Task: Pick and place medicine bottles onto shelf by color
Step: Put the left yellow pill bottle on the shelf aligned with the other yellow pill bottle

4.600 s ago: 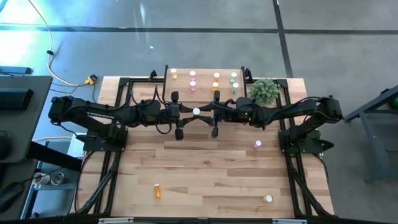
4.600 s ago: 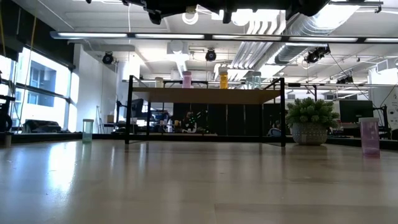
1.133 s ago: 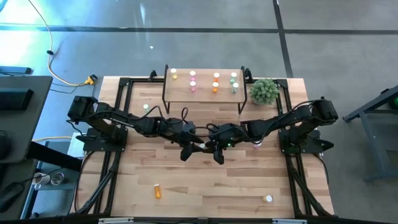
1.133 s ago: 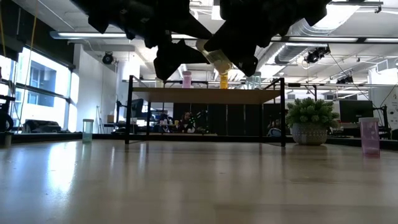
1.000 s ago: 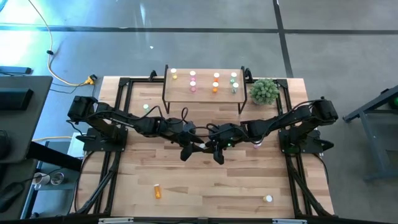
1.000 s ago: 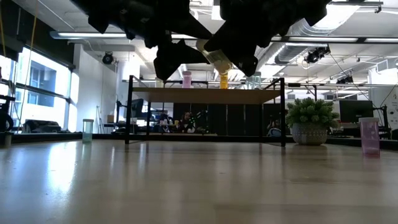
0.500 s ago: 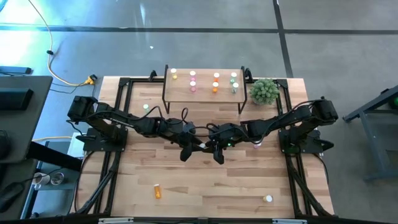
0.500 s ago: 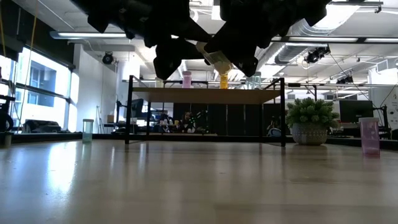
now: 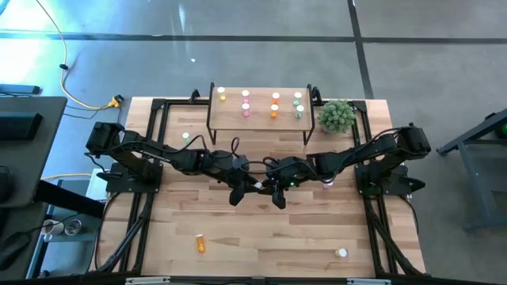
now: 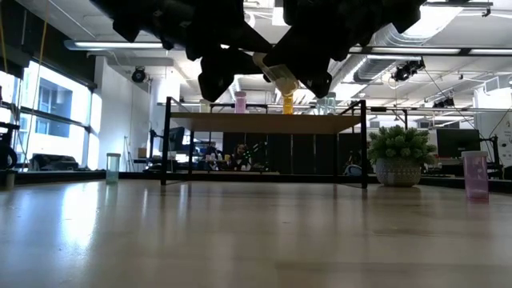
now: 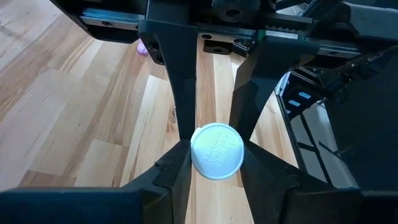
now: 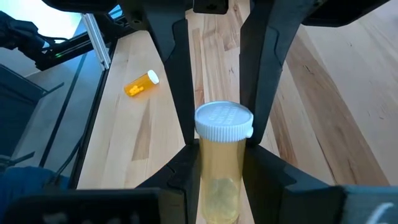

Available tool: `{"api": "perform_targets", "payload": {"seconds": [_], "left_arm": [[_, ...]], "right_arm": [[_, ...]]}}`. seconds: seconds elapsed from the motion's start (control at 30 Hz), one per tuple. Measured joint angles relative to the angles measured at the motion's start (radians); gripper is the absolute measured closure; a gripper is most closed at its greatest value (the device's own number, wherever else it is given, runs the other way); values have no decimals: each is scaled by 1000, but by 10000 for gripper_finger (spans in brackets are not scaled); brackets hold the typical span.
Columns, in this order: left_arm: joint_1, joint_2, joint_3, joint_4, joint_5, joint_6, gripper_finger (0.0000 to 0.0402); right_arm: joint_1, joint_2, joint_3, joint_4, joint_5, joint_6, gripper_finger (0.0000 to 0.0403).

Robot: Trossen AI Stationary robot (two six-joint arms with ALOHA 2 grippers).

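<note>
Both arms' upper parts are cut off in the low view

Your two arms reach inward from opposite sides and meet above mid-surface, wrists nearly nose to nose. Left claw [image 9: 252,185] — fingers [image 11: 179,81] pinched on the cap end of a yellow bottle [image 12: 221,168]. Right claw [image 9: 267,188] — clamped on the same bottle's body, raised off the surface.

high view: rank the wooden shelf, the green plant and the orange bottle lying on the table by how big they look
1. Light-wood shelf on black legs, clearly largest.
2. Bushy green plant.
3. Orange pill bottle lying on the tabletop, smallest by far.
</note>
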Motion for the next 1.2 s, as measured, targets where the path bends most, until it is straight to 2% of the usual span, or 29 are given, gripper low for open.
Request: {"api": "perform_targets", "payload": {"seconds": [0.13, 0.23, 0.63, 0.8, 1.2], "left_arm": [[0, 0, 0, 0, 0, 0, 288], [0, 0, 0, 0, -3, 1, 288], [1, -1, 1, -19, -14, 0, 288], [1, -1, 1, -57, -63, 0, 288], [8, -1, 1, -112, -91, 0, 289]], "right_arm": [[0, 0, 0, 0, 3, -15, 307], [1, 0, 0, -1, 38, -18, 293], [0, 0, 0, -34, 48, -45, 241], [-2, 0, 0, -62, 48, -51, 236], [-39, 0, 0, -85, 46, -71, 235]]}}
